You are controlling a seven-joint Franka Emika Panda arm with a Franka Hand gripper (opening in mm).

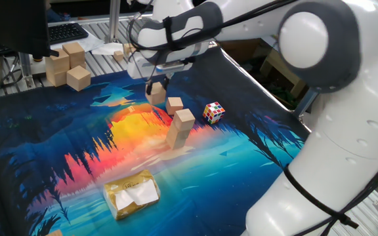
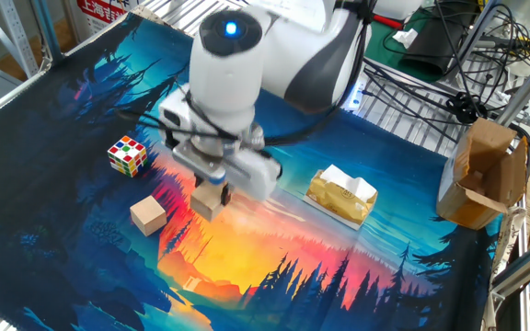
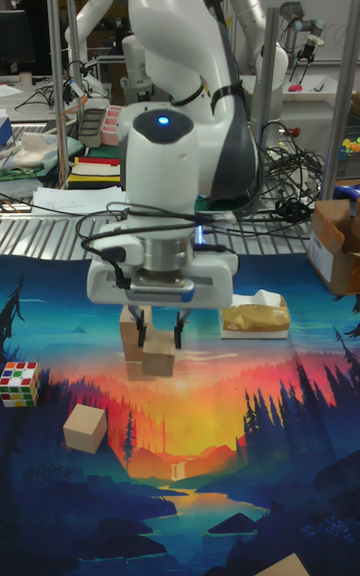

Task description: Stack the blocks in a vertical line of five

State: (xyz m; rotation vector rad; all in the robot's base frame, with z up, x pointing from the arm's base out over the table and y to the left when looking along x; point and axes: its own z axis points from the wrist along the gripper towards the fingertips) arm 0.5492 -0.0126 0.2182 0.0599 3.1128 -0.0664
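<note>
My claw (image 3: 160, 336) pinches a plain tan wooden cube (image 3: 157, 353); the tall fixed view shows the block stack (image 3: 133, 334) behind it.

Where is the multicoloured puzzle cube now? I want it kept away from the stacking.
In one fixed view the puzzle cube sits on the mat right of the block stack, apart from it and from the gripper.

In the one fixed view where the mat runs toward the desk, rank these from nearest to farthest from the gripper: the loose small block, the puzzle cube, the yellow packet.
1. The loose small block, on the mat just beside the gripper.
2. The puzzle cube, further along on the same side.
3. The yellow packet, far off at the mat's near edge.
</note>
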